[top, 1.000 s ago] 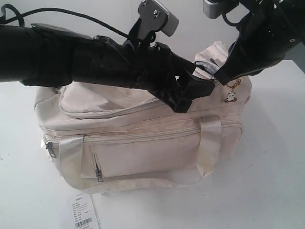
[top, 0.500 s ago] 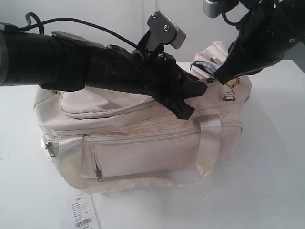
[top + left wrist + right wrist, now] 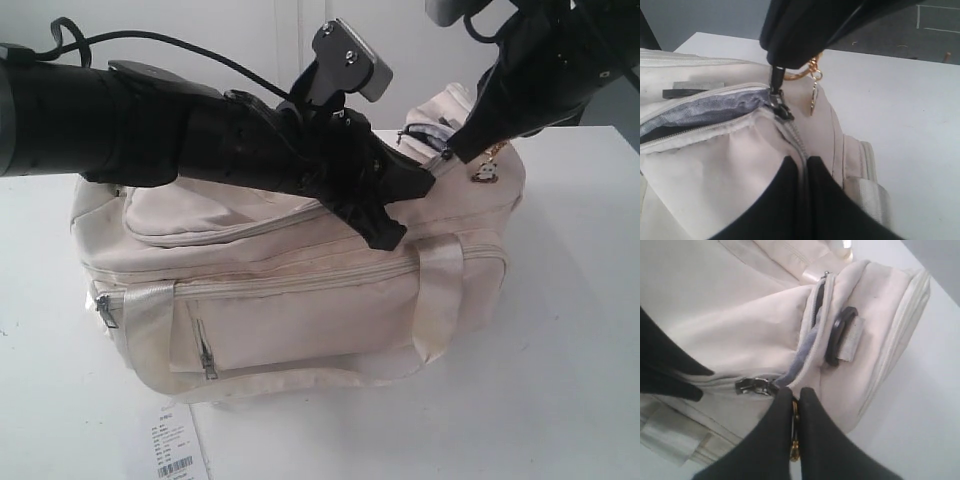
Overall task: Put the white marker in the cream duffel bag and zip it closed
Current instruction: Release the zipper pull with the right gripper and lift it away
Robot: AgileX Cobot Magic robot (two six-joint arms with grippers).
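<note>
Marker first: the white marker shows in no view. The cream duffel bag (image 3: 300, 310) sits on the white table (image 3: 570, 350), front pockets facing the exterior camera. Its top zip is partly open, with grey lining (image 3: 705, 110) showing behind the slider (image 3: 780, 107) near the bag's 2 o'clock corner. The right gripper (image 3: 796, 392) hangs over that corner, fingers closed on the zip pull (image 3: 776, 77), with a gold ring (image 3: 805, 75) and small charm (image 3: 813, 97) dangling beside it. The left gripper (image 3: 799, 162) reaches in from 9 o'clock, fingers together on the fabric at the zip line; whether they pinch cloth I cannot tell. A paper tag (image 3: 175, 450) lies at the bag's 7 o'clock.
</note>
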